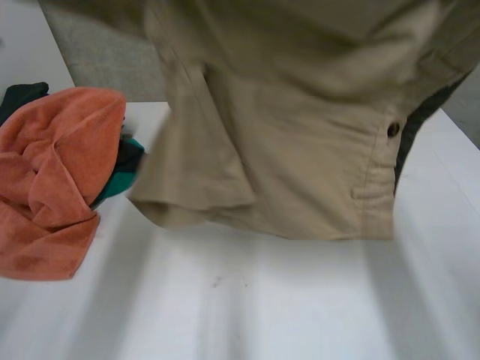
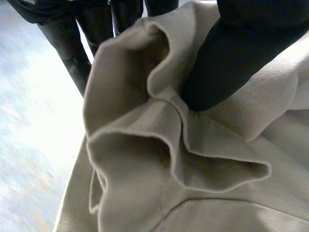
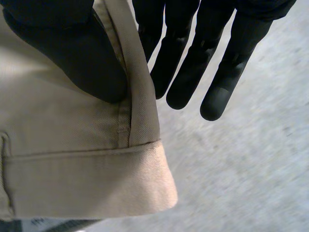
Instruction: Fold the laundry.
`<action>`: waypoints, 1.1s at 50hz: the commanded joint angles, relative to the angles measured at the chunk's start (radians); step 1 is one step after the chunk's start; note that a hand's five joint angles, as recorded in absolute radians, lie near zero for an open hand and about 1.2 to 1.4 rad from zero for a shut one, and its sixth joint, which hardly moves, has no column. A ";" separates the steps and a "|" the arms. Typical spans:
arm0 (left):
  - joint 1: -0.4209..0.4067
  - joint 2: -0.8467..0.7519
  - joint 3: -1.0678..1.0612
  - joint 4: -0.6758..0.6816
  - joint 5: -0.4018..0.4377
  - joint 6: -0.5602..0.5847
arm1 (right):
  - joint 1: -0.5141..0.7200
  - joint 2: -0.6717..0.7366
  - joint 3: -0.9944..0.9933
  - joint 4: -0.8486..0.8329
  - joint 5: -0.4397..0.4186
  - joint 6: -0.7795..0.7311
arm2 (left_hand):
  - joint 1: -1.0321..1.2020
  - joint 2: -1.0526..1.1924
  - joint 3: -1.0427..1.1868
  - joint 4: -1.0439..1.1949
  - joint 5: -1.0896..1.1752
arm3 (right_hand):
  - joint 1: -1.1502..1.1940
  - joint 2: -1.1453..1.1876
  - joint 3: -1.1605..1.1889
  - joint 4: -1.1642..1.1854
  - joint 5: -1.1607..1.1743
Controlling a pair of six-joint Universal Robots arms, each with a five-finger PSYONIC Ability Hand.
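A khaki garment [image 1: 300,150] with a dark button [image 1: 393,129] hangs lifted above the white table [image 1: 262,307], its lower hems just over the surface. In the left wrist view my left hand [image 2: 231,58] presses its thumb into a bunched, ruffled edge of the khaki garment [image 2: 145,169], with the fingers [image 2: 72,48] behind the cloth. In the right wrist view my right hand [image 3: 72,53] pins a stitched band at a corner of the khaki garment [image 3: 72,159] with its thumb. Its straight fingers [image 3: 193,63] reach past the cloth's edge.
A crumpled orange towel [image 1: 52,180] lies at the table's left, over a green cloth [image 1: 120,176] and a dark one [image 1: 22,94]. A grey panel [image 1: 105,60] stands behind the table at the far left.
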 commanded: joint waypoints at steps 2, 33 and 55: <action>0.022 -0.067 0.082 0.010 -0.006 0.002 | 0.000 0.010 -0.015 0.001 0.014 0.017 | 0.258 0.200 0.209 0.199 0.228 | 0.277 0.220 0.207 0.198 0.235; 0.184 -0.956 0.481 0.377 0.084 -0.014 | 0.154 0.831 -0.188 -0.602 0.274 0.057 | -0.964 -1.022 -1.013 -1.023 -0.994 | -0.945 -1.002 -1.014 -1.024 -0.987; 0.119 -0.401 -0.493 0.320 0.103 -0.007 | 0.105 0.516 0.507 -0.274 0.031 -0.004 | -0.892 -0.951 -0.942 -0.952 -0.923 | -0.782 -0.839 -0.852 -0.861 -0.824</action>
